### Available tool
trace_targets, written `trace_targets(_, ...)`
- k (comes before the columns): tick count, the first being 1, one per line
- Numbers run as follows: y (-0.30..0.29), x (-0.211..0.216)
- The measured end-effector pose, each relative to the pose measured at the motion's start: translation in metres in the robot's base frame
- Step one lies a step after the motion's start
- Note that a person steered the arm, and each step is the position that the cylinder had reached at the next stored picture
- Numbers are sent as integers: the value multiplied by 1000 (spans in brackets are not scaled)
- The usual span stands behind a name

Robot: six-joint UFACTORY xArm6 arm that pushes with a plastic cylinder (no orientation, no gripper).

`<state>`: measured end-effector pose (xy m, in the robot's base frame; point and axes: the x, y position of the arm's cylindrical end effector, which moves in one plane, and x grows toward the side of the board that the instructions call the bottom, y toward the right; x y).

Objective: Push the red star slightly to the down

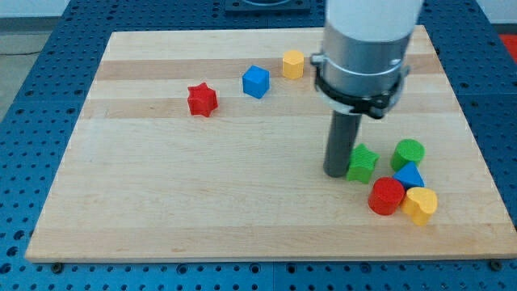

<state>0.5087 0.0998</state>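
The red star lies on the wooden board toward the view's upper left. My tip rests on the board far to the star's right and lower down, just left of the green star and touching or nearly touching it. The rod hangs from the white and black arm head at the view's top right.
A blue cube and a yellow hexagon sit right of the red star. At the lower right cluster a green cylinder, a blue triangle, a red cylinder and a yellow heart.
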Motion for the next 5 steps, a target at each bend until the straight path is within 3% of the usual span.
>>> trace_targets(3, 17, -3)
trace_targets(4, -9, -14)
trace_targets(5, -75, -28)
